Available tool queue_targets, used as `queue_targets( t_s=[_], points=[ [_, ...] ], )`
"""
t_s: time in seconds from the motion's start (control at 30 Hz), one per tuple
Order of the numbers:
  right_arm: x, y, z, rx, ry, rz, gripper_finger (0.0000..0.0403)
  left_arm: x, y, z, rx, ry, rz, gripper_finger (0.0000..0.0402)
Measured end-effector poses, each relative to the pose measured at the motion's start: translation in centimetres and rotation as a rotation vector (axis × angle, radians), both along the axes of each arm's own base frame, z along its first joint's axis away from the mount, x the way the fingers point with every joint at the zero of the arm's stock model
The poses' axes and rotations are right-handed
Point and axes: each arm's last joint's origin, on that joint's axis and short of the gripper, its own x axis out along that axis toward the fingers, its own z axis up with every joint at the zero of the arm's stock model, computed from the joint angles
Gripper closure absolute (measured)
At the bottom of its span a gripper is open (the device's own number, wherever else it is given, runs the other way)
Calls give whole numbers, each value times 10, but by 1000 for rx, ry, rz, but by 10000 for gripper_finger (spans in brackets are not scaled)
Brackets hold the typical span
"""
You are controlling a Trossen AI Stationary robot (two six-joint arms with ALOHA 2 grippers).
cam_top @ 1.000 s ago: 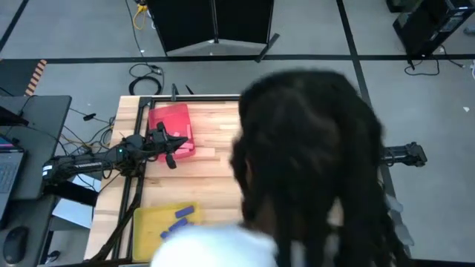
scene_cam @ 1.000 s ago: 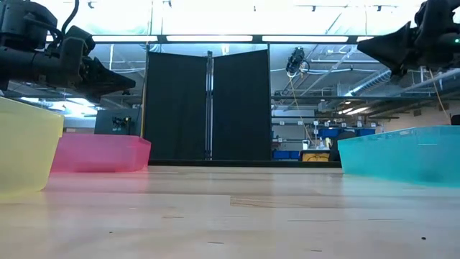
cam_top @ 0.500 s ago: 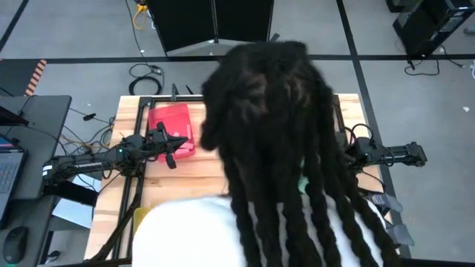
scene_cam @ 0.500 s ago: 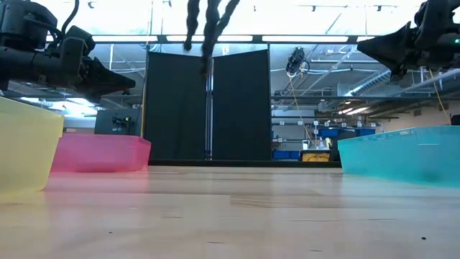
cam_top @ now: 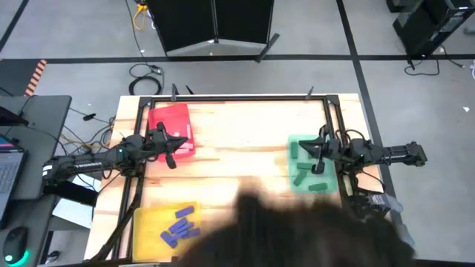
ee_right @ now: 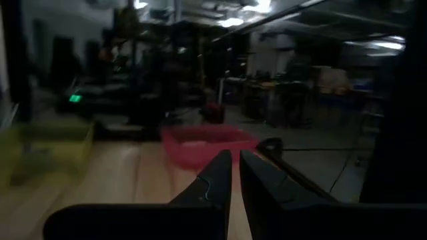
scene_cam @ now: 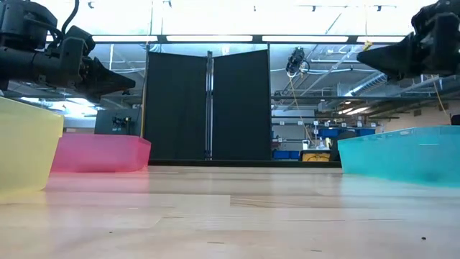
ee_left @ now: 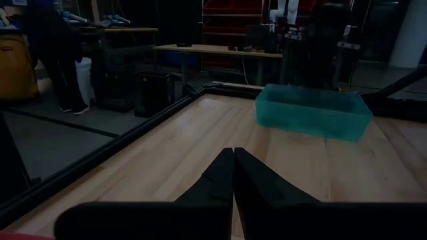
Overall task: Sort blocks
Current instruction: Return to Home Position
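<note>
Both my pincers hover clenched and empty: left pincer (cam_top: 172, 150) by the red plastic tray (cam_top: 172, 127), right pincer (cam_top: 312, 147) over the green tray (cam_top: 294, 182). Blue bar-shaped blocks (cam_top: 179, 222) lie lower left in the yellow tray (cam_top: 145, 230), green blocks (cam_top: 307, 174) at right; no loose block shows on the wooden desk (cam_top: 237, 141), so I should check before reaching.

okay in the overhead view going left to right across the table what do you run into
Left gripper over the red tray, then bare table, then the green tray with green blocks, then the right gripper over it.

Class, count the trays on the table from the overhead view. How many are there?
3: a red tray at the far left, a green tray at the right, a yellow tray at the near left. A person's hair may hide more.
</note>
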Motion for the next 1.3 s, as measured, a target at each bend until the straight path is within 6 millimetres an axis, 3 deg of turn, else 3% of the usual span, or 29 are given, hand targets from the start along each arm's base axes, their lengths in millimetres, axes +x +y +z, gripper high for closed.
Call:
queue_targets(
  t_s=[0.23, 1.3],
  points=[
    [1, 4, -6, -81, 75, 139, 360, 0, 0, 0, 0, 0, 0, 385],
    [1, 4, -6, -82, 70, 138, 360, 0, 0, 0, 0, 0, 0, 385]
  ],
)
